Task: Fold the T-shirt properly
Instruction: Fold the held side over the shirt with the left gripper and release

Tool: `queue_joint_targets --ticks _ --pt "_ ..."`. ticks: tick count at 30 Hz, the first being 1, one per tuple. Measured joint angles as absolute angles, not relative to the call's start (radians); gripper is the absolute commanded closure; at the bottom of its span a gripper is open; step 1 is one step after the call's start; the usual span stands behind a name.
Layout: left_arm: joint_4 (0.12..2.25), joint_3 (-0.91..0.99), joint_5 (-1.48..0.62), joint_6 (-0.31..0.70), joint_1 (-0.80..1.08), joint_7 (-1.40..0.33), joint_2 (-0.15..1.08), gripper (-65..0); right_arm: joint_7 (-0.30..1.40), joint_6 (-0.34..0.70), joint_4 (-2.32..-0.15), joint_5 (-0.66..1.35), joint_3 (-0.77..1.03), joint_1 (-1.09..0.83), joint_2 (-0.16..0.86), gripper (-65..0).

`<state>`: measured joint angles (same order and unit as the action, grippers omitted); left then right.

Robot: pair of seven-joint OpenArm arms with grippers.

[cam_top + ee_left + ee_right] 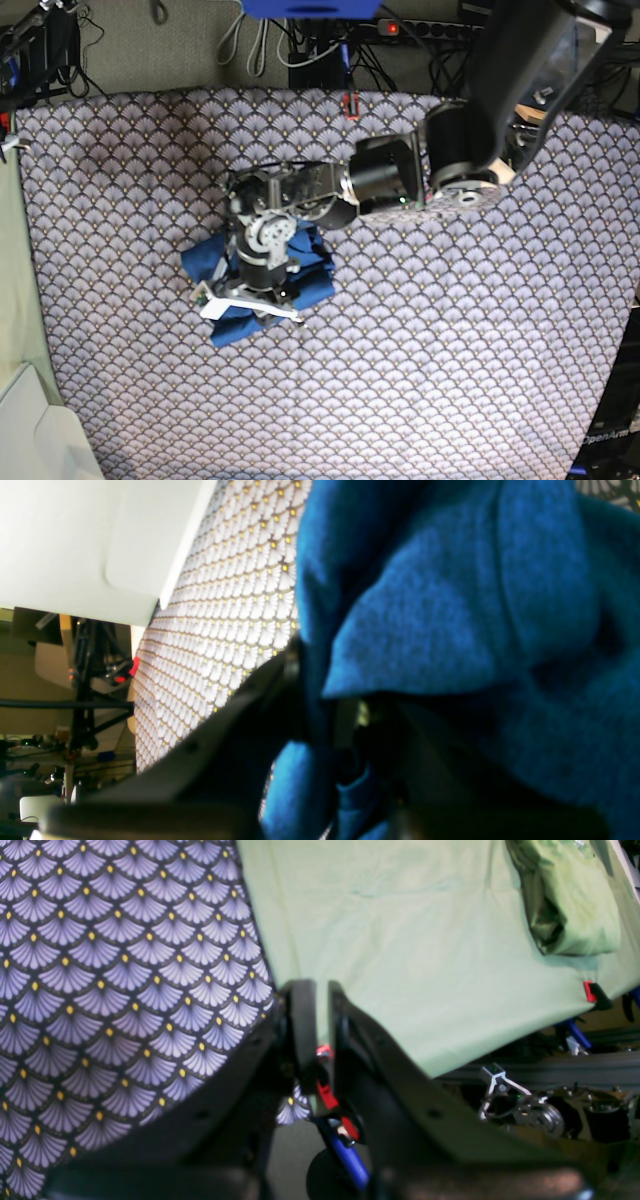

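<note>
The T-shirt (222, 262) is a crumpled medium-blue bundle lying left of centre on the patterned tablecloth (450, 350). My left arm reaches in from the right of the base view, and its gripper (250, 303) points down onto the bundle. In the left wrist view the blue T-shirt (450, 605) fills the right side, and folds of it sit pinched between the dark fingers (250, 705) of my left gripper (340, 720). My right gripper (322, 1010) hangs above the cloth's edge, its fingers nearly together with nothing between them. It shows in part at the base view's top left corner.
A pale green sheet (400, 940) borders the patterned cloth, with an olive-green bundle (570, 900) lying on it and a red clamp (590, 990) at its edge. A white box (40, 430) sits at the base view's bottom left. Cables and a power strip (440, 30) run along the back.
</note>
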<state>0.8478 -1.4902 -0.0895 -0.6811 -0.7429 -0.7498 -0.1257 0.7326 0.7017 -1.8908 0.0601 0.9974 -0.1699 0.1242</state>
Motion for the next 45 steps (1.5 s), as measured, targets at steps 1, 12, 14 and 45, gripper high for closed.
queue_joint_targets --ticks 1,12,14,45 --pt "0.847 -1.490 -0.090 -0.681 -0.743 -0.750 -0.126 -0.4 0.733 0.702 -1.891 0.060 0.997 -0.170 0.124 -2.6" --pt "0.846 -1.490 -0.089 -0.681 -0.740 -0.747 -0.128 -1.4 0.733 0.702 -1.891 0.060 0.997 -0.170 0.124 -2.6" --pt "0.846 -1.490 -0.086 -0.682 -0.733 -0.748 -0.128 -8.8 0.733 0.702 -1.891 0.060 0.997 -0.170 0.123 -2.6" --pt "0.987 -1.473 0.068 -0.678 -0.698 -0.697 -0.069 -53.0 0.732 0.702 -1.890 0.061 0.974 -0.165 0.121 -2.6"
